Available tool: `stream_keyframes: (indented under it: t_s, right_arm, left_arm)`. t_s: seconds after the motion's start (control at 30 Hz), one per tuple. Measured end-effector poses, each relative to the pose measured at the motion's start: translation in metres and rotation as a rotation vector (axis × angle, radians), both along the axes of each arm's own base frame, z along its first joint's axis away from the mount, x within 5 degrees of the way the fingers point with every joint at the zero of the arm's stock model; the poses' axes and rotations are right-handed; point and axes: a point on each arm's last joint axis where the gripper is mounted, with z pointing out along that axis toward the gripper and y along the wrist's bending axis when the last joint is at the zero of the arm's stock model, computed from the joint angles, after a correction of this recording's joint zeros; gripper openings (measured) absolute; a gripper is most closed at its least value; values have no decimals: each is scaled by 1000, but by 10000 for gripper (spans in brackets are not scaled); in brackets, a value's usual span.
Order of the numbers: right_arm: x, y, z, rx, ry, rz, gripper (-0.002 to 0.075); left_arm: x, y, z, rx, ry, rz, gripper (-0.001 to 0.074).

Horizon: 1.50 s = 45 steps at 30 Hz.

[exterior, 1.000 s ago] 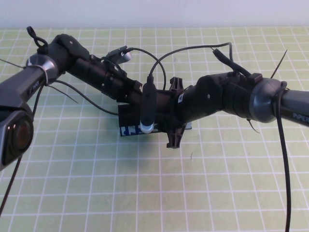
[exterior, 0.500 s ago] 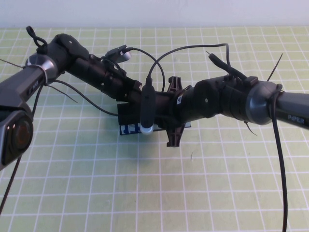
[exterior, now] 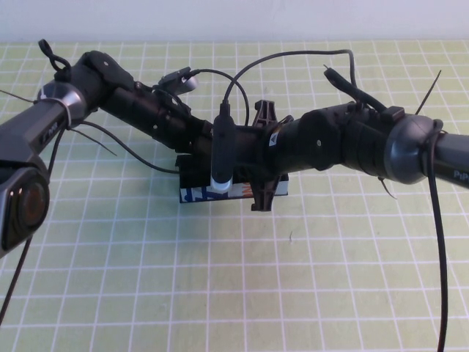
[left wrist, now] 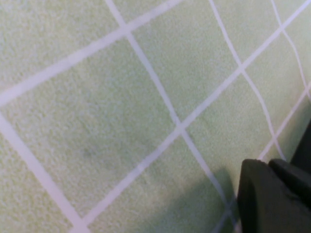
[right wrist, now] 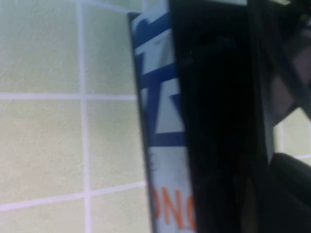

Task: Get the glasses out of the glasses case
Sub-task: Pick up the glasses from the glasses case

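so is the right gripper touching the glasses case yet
Cannot tell. In the high view the right gripper sits over the glasses case, its arm hiding any contact; the right wrist view shows no plain gap.

Just a light green mat with a white grid printed on it, covering the whole tabletop. Behind its far edge there's a plain pale wall.

Orange letters "ON" and unreadable blue print on the glasses case light-blue front.
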Motion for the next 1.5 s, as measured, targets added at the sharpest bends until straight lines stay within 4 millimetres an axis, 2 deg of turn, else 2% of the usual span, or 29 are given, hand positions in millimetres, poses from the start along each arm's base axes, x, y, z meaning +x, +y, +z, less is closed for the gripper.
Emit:
stream_keyframes:
  t_s: [0.1, 0.17, 0.27, 0.37, 0.47, 0.53, 0.67, 0.8, 0.93, 1.13, 1.5]
  right_arm:
    - [-1, 0, 4, 8, -5, -2, 4]
    - [-1, 0, 5, 11, -5, -4, 2]
    - [-1, 0, 5, 14, -3, -6, 1]
    - [-1, 0, 5, 21, 3, -11, 1]
    - [-1, 0, 5, 29, 9, -16, 1]
    - [-1, 0, 5, 34, 10, -18, 1]
    - [-1, 0, 5, 40, 14, -23, 1]
    - [-1, 1, 5, 44, 18, -25, 1]
    - [-1, 1, 5, 49, 21, -28, 1]
    - [-1, 1, 5, 59, 30, -38, 1]
    - [-2, 1, 5, 70, 38, -46, 1]
  left_arm:
    - [-1, 3, 5, 2, -1, -7, -4]
    - [-1, 8, 22, -2, -31, -6, -4]
    - [0, 23, 65, -8, -125, 16, -4]
    - [-8, 44, 120, 21, -249, 44, -4]
    - [-32, 56, 170, 66, -360, 37, -4]
    - [-54, 56, 186, 45, -390, -6, -4]
    - [-94, 53, 169, -47, -365, -128, -4]
    - [-123, 52, 125, -91, -362, -206, -4]
    - [-140, 54, 79, -95, -358, -240, -4]
    - [-138, 56, 48, -75, -450, -179, -4]
    - [-114, 53, 15, -126, -540, -61, -4]
